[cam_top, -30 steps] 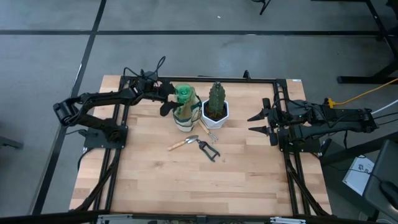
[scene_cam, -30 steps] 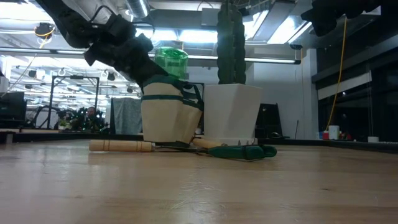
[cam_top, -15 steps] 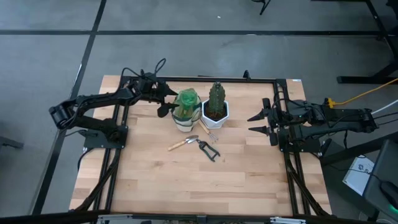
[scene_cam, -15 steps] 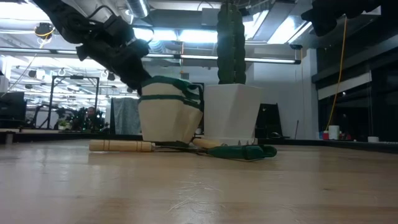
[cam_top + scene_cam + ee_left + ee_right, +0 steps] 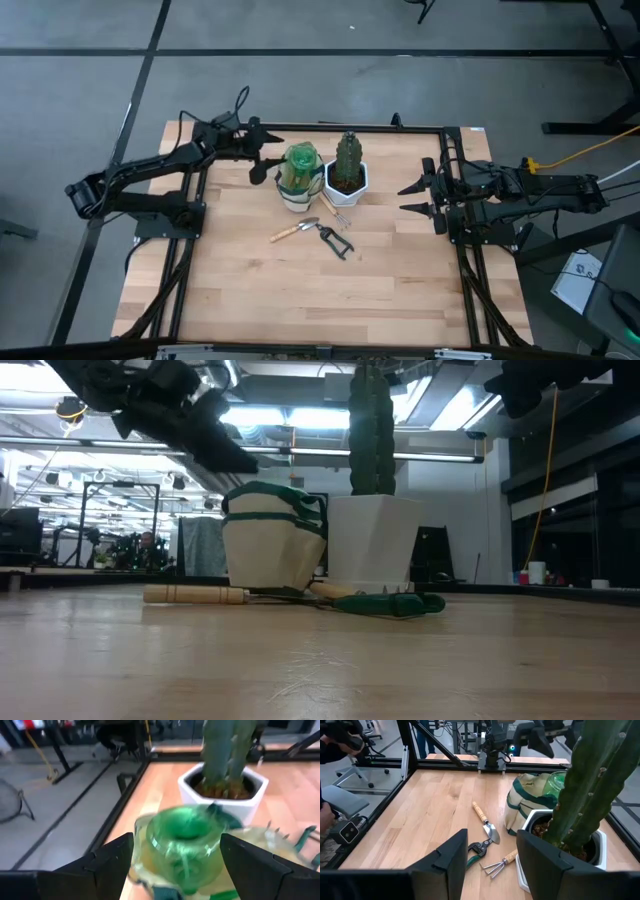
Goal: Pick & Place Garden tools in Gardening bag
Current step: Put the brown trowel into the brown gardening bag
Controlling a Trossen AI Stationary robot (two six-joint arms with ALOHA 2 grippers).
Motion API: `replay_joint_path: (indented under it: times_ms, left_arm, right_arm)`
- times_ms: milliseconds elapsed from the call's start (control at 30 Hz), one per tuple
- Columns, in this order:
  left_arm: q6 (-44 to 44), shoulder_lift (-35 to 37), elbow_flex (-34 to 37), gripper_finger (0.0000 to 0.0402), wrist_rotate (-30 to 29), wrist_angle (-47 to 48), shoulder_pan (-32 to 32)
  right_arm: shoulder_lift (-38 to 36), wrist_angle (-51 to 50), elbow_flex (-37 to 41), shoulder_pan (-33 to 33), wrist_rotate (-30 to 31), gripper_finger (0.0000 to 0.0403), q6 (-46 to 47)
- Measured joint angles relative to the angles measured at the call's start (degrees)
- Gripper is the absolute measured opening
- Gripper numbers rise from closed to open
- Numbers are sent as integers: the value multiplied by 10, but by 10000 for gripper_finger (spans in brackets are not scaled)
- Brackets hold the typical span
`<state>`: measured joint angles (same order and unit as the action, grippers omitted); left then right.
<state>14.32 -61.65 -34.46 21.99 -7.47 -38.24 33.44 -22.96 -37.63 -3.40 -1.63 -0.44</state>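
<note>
The translucent green spray bottle (image 5: 298, 163) stands inside the beige gardening bag (image 5: 293, 192), and its top (image 5: 185, 845) shows in the bag's mouth. My left gripper (image 5: 264, 157) hangs open just left of the bag and above it, with nothing between its fingers. Near the bag, the wooden-handled trowel (image 5: 293, 231), the green-handled shears (image 5: 336, 241) and the hand fork (image 5: 336, 211) lie flat on the table. My right gripper (image 5: 412, 197) waits open at the right, clear of everything.
A green cactus (image 5: 347, 156) in a white hexagonal pot (image 5: 346, 184) stands right against the bag's right side. The arms' black frame rails (image 5: 190, 230) run along the left and right of the wooden table. Bare wood lies toward the near edge.
The spray bottle's top, which stood above the bag's rim, has sunk into the bag and no longer shows in the low view. My left gripper, now open, has drawn back from the bag toward the table's left edge and risen.
</note>
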Motion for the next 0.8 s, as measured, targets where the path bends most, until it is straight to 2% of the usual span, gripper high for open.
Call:
replay_joint_path:
  times_ms: [800]
  left_arm:
    - [31, -4, 0, 294, 1, -18, 140]
  right_arm:
    - [0, 0, 0, 0, 0, 172, 0]
